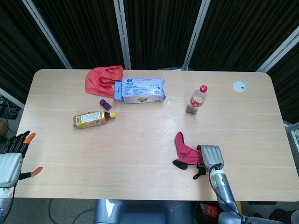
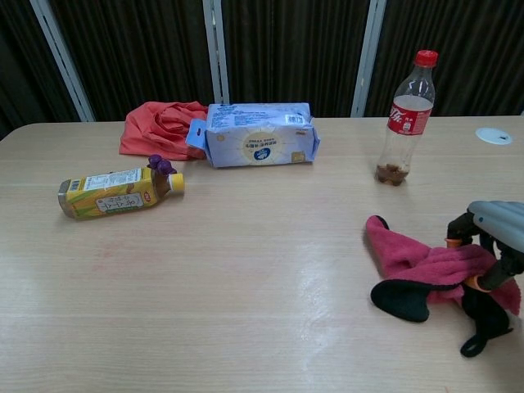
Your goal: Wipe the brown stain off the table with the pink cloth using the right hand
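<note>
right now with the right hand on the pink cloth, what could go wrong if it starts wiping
1. The right hand holds only the near end of the pink cloth, so the loose end may drag or bunch instead of wiping flat.
2. The cola bottle stands upright just beyond the cloth; a wide forward sweep could tip it.
3. No brown stain is clearly visible on the table, so the wipe may miss its target.

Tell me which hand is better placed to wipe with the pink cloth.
Right. The right hand already grips the pink cloth on the table. The left hand sits open at the far left edge, nowhere near the cloth.
</note>
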Controlling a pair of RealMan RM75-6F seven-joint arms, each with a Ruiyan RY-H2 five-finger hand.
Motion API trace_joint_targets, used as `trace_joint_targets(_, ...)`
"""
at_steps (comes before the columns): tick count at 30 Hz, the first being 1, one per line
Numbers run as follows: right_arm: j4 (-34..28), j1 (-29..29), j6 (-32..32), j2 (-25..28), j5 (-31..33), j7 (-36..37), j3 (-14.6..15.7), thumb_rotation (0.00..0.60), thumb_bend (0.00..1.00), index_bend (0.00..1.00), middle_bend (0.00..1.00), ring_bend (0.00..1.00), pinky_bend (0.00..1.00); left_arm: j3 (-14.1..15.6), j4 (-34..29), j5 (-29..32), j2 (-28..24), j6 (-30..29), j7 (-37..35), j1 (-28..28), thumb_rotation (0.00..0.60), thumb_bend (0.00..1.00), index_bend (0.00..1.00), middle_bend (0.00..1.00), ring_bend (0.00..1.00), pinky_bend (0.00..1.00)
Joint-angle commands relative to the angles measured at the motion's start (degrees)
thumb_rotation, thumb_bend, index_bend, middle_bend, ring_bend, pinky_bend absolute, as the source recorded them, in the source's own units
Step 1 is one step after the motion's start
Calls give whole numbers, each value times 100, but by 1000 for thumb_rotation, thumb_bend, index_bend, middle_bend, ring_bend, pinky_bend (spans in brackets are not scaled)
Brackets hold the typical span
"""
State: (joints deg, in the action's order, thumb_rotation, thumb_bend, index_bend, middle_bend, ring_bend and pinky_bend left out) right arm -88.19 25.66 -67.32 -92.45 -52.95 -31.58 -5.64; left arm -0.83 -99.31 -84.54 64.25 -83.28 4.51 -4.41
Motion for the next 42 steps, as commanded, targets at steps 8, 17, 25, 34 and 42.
trace_joint_targets(8, 802, 20, -63, 52, 605, -46, -502, 600, 415, 761, 653, 579, 752, -9, 19, -3, 1, -14, -12, 3, 600, 0, 75, 0, 0, 0)
trace_joint_targets(17, 786, 22, -309, 421, 514, 230, -921, 600, 414, 761, 653, 579, 753, -7, 16, -18, 4, -24, -1, 6, 600, 0, 76, 0, 0, 0)
trace_joint_targets(25, 11, 26, -427, 799, 208, 365, -1019, 600, 415, 756, 653, 575, 753, -9, 11, -4, 4, -25, 8, 10, 600, 0, 76, 0, 0, 0)
trace_joint_targets(34, -405, -187, -360, 964, -24, 362, -520, 600, 415, 755, 653, 575, 752, -2, -5, 3, -9, -6, 2, 9, 600, 0, 76, 0, 0, 0)
trace_joint_targets(42, -737, -337, -267, 1018, -403, 330, -11, 600, 415, 756, 653, 575, 752, 1, -13, 7, -3, -3, 29, 11, 600, 0, 76, 0, 0, 0)
